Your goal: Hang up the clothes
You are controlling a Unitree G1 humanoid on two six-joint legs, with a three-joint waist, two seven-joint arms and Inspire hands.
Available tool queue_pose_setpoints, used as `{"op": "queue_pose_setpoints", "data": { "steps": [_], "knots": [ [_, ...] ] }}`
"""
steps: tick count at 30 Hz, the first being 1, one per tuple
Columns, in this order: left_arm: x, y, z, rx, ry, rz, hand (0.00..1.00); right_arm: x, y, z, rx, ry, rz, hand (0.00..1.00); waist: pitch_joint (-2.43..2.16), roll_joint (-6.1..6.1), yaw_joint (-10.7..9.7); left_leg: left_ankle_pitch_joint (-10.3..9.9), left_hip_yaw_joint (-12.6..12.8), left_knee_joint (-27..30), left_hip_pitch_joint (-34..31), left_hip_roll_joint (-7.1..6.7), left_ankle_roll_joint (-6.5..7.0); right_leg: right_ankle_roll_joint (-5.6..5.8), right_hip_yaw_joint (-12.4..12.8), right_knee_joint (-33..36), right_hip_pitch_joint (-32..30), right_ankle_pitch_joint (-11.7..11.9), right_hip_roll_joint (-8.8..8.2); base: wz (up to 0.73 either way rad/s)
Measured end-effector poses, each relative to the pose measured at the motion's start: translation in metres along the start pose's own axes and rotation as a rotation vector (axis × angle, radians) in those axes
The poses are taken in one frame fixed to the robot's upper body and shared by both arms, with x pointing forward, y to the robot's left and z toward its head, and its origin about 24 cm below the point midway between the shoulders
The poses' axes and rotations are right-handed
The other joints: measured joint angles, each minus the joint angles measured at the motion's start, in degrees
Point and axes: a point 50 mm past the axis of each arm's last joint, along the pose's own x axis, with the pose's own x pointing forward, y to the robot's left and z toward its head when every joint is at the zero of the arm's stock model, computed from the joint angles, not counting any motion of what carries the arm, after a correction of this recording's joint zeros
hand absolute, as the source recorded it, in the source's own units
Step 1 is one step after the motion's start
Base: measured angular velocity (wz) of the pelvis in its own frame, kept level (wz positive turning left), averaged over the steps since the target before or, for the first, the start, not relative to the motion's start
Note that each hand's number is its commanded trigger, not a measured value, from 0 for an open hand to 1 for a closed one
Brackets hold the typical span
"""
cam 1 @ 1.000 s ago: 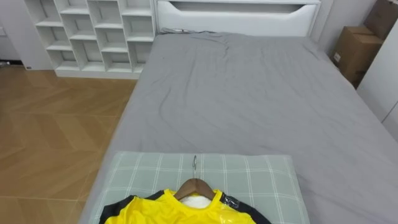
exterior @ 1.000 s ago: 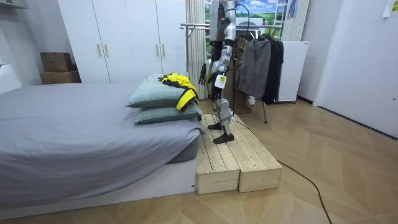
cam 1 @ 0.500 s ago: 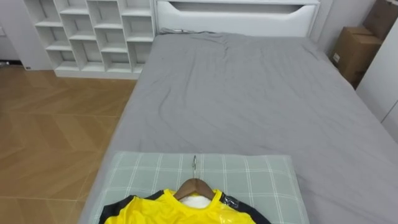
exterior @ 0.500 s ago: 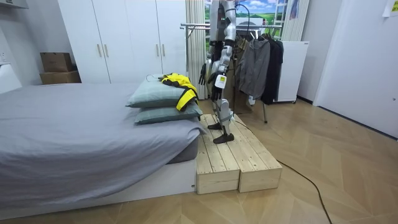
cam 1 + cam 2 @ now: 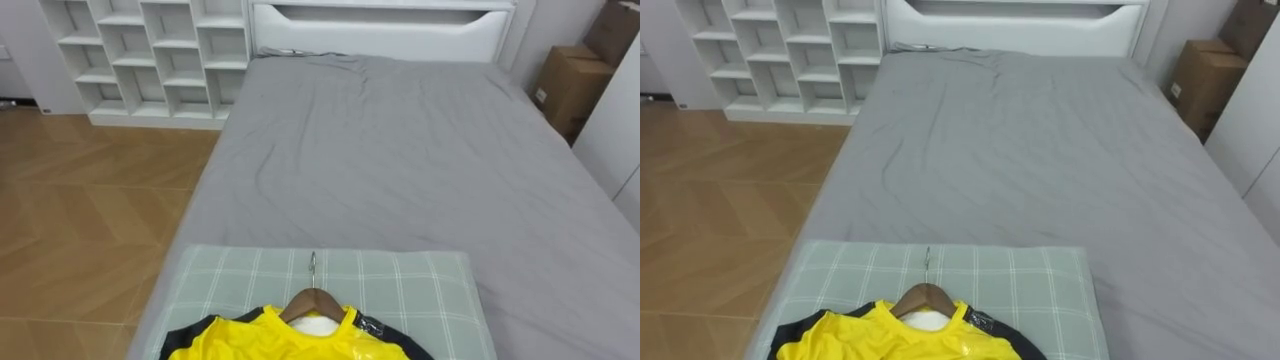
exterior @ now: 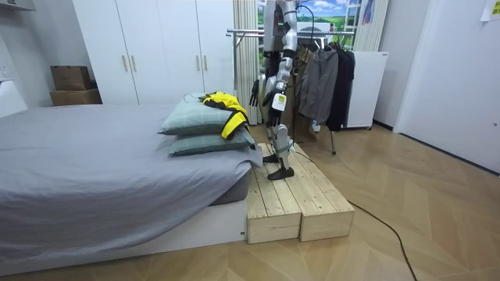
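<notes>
- The robot stands upright on the wooden platform (image 6: 297, 195) at the pillow end of the bed (image 5: 400, 150), facing the bed, with both arms hanging at its sides.
- Its left hand (image 6: 273, 104) hangs by the thigh on the side nearer me, and its right hand (image 6: 254, 92) hangs a little further forward, toward the bed. From where I stand I cannot tell whether either one is released or clenched. Neither is on the clothing.
- The yellow shirt (image 5: 290, 340) lies on the top pillow (image 5: 420, 285), already threaded on a wooden hanger (image 5: 313, 298). The hanger's metal hook points away from the robot, up the bed.
- The shirt is ahead of the hands and about level with them. It is near the right hand but clearly apart from it.
- The rack (image 6: 242, 33) stands behind the hands, at the robot's back, with dark clothes (image 6: 328, 78) already hanging from it further along.
- By my reading the task is at its very start: the pick-up has not begun and nothing is lifted.
- The next move probably calls for one hand to reach forward over the pillow and close on the hanger at its neck, just below the hook. That grip would keep the hook free.
- After that the robot would need to lift the shirt clear of the pillow, turn about on the platform, and hook it on the rack.
- The platform is narrow, so the turn looks like the risky part.
</notes>
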Motion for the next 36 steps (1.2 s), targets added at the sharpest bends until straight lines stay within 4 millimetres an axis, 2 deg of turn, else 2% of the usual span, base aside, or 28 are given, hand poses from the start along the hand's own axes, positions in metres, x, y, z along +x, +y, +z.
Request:
{"op": "queue_pose_setpoints", "data": {
  "steps": [11, 16, 25, 34, 36],
  "knots": [
    [-0.001, 0.009, -0.001, -0.017, -0.008, 0.094, 0.00, 0.000, -0.001, 0.002, -0.020, -0.007, -0.009, 0.00, 0.01, 0.41, -0.03, -0.01, -0.16, -0.07, 0.18, -0.01, 0.00, -0.01, -0.21, -0.05, 0.26, -0.02, 0.03, 0.00],
    [-0.002, 0.020, -0.002, 0.003, -0.018, 0.188, 0.00, 0.000, -0.002, 0.002, -0.034, -0.011, -0.013, 0.00, 0.02, 0.51, -0.07, -0.02, -0.42, -0.11, 0.49, -0.06, -0.01, 0.00, -0.31, -0.14, 0.76, -0.02, 0.02, 0.00],
    [-0.007, 0.032, 0.029, 0.167, -0.216, 0.417, 0.00, 0.000, -0.003, 0.004, -0.058, -0.029, -0.045, 0.00, -0.04, 1.02, -0.28, -0.02, -0.88, -0.04, 0.65, -0.06, -0.01, -0.01, -0.44, -0.08, 1.01, -0.02, 0.06, 0.01],
    [-0.014, 0.023, 0.066, 0.345, -0.460, 0.543, 0.00, 0.000, -0.004, 0.006, -0.089, -0.044, -0.046, 0.00, -0.03, 0.99, -0.73, -0.02, -1.94, 0.05, 0.25, -0.26, -0.01, 0.01, -1.35, -0.28, 1.20, -0.10, -0.01, 0.05],
    [-0.017, 0.020, 0.074, 0.395, -0.522, 0.565, 0.00, 0.001, -0.002, 0.011, -0.103, -0.053, -0.042, 0.00, -0.07, 1.00, -1.68, 0.00, -2.19, 0.08, 0.09, -0.30, 0.00, 0.01, -1.54, -0.29, 1.12, -0.10, -0.01, 0.04]
  ]
}}
